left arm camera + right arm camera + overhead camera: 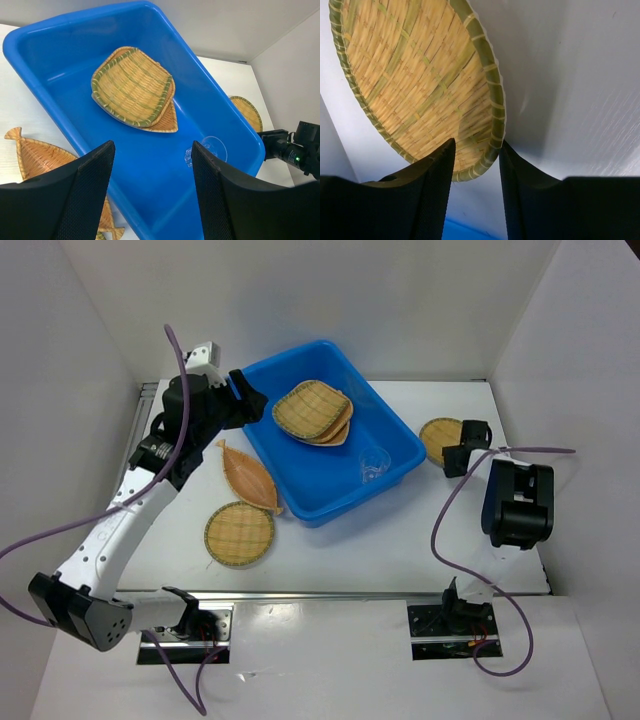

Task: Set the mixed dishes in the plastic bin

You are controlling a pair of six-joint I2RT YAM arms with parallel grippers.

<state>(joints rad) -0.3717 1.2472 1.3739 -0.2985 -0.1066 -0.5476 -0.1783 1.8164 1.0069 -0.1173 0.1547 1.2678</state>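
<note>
The blue plastic bin point(322, 483) sits at the table's centre. It holds a stack of woven fan-shaped trays point(312, 412) and a small clear cup point(373, 469) lying near its right end. My left gripper point(245, 400) hangs open and empty over the bin's left corner. In its wrist view the gripper point(152, 145) looks down at the stack point(132, 87) and the cup point(210, 150). My right gripper point(462, 448) is closing, its jaws either side of the rim of a round woven tray point(420, 80) lying right of the bin.
A fish-shaped woven tray point(247, 475) and a round woven tray point(239, 534) lie on the table left of the bin. White walls enclose the table at the back and sides. The right arm's cable point(450, 510) loops over the table's right side.
</note>
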